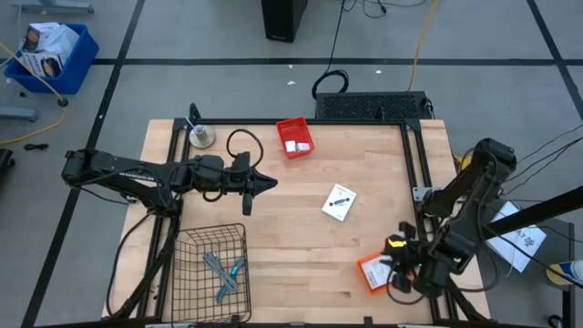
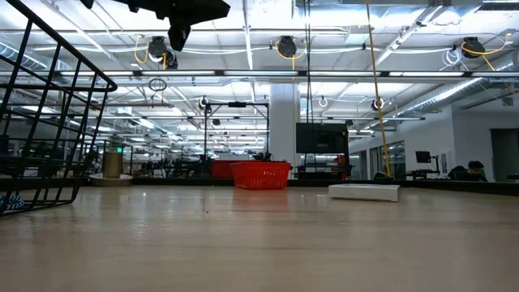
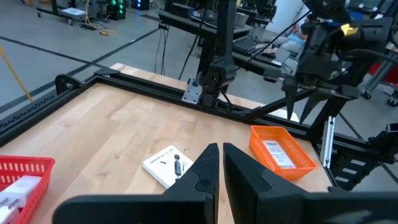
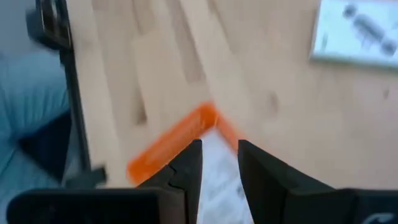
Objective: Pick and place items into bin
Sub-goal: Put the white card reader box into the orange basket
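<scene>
Seen from above: a wooden table (image 1: 291, 246) inside a black frame, with a flat white printed packet (image 1: 339, 202) lying near the middle as the landmark. Well to the packet's left, the left gripper (image 1: 264, 183) hung over bare wood, its fingers (image 3: 202, 171) nearly closed with only a thin slit between them, grasping nothing. Toward the near left corner from the packet, a black wire basket (image 1: 211, 270), holding a grey metal tool (image 1: 213, 263) and a teal-handled tool (image 1: 230, 279). Beyond the packet, at the far edge, a small red bin (image 1: 294, 138) with white blocks (image 1: 296, 145) inside. Farther left along that far edge, a round silver disc-like object (image 1: 201, 137). Toward the near right corner from the packet, an orange bin (image 1: 373, 272) with a white printed packet (image 3: 275, 150) in it. Just above that orange bin, the right gripper (image 1: 398, 264), fingers (image 4: 186, 165) slightly parted and empty, poised over the bin's corner.
</scene>
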Controlling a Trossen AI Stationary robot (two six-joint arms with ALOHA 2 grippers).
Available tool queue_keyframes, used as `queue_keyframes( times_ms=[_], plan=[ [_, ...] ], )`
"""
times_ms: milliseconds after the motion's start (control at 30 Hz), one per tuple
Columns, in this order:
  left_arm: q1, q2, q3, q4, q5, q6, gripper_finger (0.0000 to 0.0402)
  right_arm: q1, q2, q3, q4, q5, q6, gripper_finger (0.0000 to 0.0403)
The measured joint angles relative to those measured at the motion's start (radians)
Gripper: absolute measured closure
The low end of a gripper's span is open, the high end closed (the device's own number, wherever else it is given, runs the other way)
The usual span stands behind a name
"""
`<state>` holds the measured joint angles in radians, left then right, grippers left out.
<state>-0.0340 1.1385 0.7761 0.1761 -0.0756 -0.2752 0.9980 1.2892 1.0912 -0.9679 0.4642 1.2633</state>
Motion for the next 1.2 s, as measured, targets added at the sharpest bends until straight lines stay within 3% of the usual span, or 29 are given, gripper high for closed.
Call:
queue_keyframes(
  times_ms=[133, 300, 433, 600, 833, 967, 1067, 1200],
  plan=[
    [0.0, 0.0, 0.0, 0.0, 0.0, 0.001, 0.0376, -0.063, 0.001, -0.001, 0.048, 0.064, -0.117, 0.0308],
    [0.0, 0.0, 0.0, -0.002, -0.004, 0.019, 0.0376, -0.202, 0.003, -0.096, 0.284, 0.086, -0.321, 0.0308],
    [0.0, 0.0, 0.0, -0.015, -0.006, 0.029, 0.0376, -0.33, 0.003, -0.224, 0.514, 0.084, -0.37, 0.0303],
    [0.012, 0.037, 0.002, 0.003, -0.021, 0.028, 0.0376, -0.491, -0.005, -0.333, 0.626, 0.029, -0.342, 0.0307],
    [0.087, 0.173, -0.001, 0.01, 0.16, -0.05, 0.0396, -0.673, -0.005, -0.351, 0.633, -0.021, -0.367, 0.0354],
    [0.128, 0.237, 0.0, 0.073, 0.176, -0.101, 0.0398, -0.734, -0.023, -0.35, 0.619, -0.018, -0.383, 0.0396],
    [0.151, 0.3, 0.004, 0.154, 0.197, -0.129, 0.0397, -0.762, -0.027, -0.351, 0.551, -0.018, -0.316, 0.0398],
    [0.169, 0.397, 0.058, 0.143, 0.208, -0.128, 0.0398, -0.793, -0.027, -0.351, 0.431, -0.018, -0.249, 0.0401]
  ],
)
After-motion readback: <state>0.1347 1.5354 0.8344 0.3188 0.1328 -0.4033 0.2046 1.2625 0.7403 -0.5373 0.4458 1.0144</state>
